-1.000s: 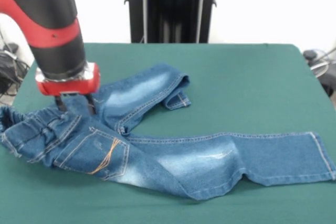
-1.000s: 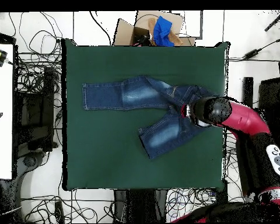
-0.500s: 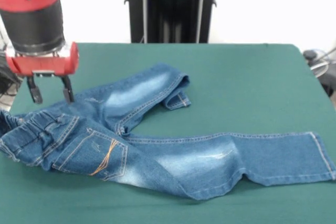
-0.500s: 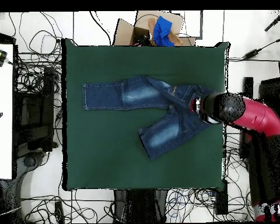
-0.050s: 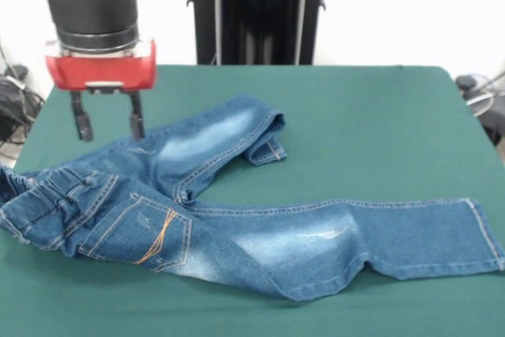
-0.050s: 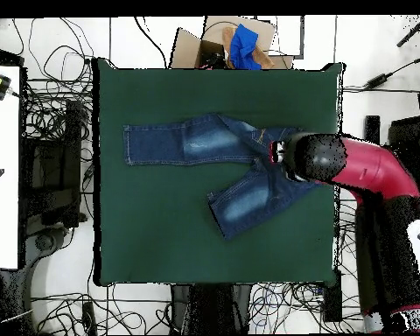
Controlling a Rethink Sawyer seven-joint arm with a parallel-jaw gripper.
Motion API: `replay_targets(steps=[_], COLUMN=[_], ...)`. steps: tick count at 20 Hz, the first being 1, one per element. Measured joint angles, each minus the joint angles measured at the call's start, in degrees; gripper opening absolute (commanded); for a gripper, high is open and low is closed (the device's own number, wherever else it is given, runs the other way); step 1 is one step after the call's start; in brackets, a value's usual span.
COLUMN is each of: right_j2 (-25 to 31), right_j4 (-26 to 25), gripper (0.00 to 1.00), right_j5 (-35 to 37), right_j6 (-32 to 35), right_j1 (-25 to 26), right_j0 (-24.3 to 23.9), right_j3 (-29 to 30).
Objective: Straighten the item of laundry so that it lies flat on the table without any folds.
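Your gripper (image 5: 106, 126) hung empty above the jeans' (image 5: 237, 219) waistband end, fingers spread wide. One leg lay stretched nearly flat along the table (image 5: 379, 116). The other, beyond it, was angled with its hem folded under. You had that leg and the bunched waistband left.

I'm looking at a robotics lab: tangled cables (image 6: 52, 122) are sprawling over the white floor around the green table (image 6: 161, 236), a cardboard box (image 6: 215, 39) is sitting beside it, and a black frame (image 5: 256, 9) is standing against bare white walls.
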Motion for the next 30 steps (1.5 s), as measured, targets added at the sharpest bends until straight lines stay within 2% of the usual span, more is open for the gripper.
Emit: replay_targets(steps=[6,11,15,20,30], right_j2=[-0.1,-0.4,-0.4,-0.1,0.8], right_j4=[0.0,-0.6,-3.0,-7.1,-7.3], gripper=[1.00,1.00,1.00,1.00,1.00], right_j5=[-5.0,-8.2,-13.0,-20.7,-22.7], right_j6=[0.0,0.0,0.0,0.0,0.0], right_j1=[0.3,3.4,8.2,16.4,16.3], right_j0=[1.4,1.9,1.3,-1.7,-3.1], right_j3=[3.1,3.4,2.6,1.7,2.5])
